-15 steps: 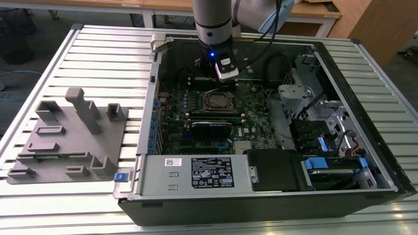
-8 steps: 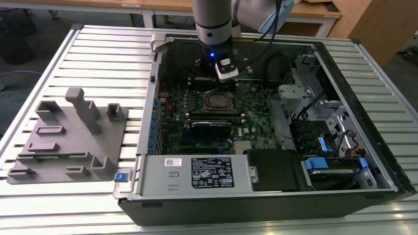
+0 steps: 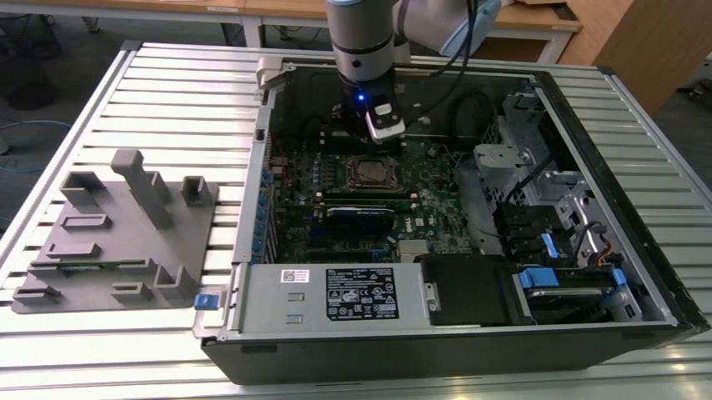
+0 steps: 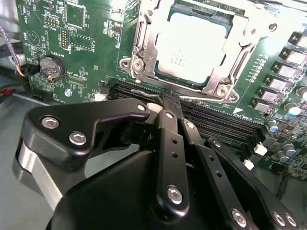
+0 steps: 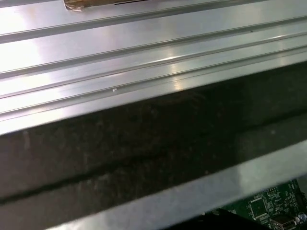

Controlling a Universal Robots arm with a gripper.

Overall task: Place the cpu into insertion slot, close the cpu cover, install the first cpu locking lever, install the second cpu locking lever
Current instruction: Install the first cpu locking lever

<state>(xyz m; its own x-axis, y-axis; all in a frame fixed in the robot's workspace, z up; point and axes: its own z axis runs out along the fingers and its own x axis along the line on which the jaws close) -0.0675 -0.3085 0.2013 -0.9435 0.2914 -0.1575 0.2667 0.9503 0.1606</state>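
Dull silver-grey square cpu (image 4: 192, 45) seated in socket, thin silvery metal cpu cover (image 4: 144, 43) down over it. Black gripper (image 4: 169, 101) fingers pressed together, empty, on lever at cover's 6 o'clock edge, likely to work lever.

Arm (image 3: 368, 33) is seen coming down near-vertical in the exterior view, wrist pointed straight down, a blue light lit on it. Hand (image 4: 169, 101) is seen in the second wrist view with black fingers (image 4: 168, 143) brought together at the tips, nothing held between them. Contact with the thin metal lever is seen.
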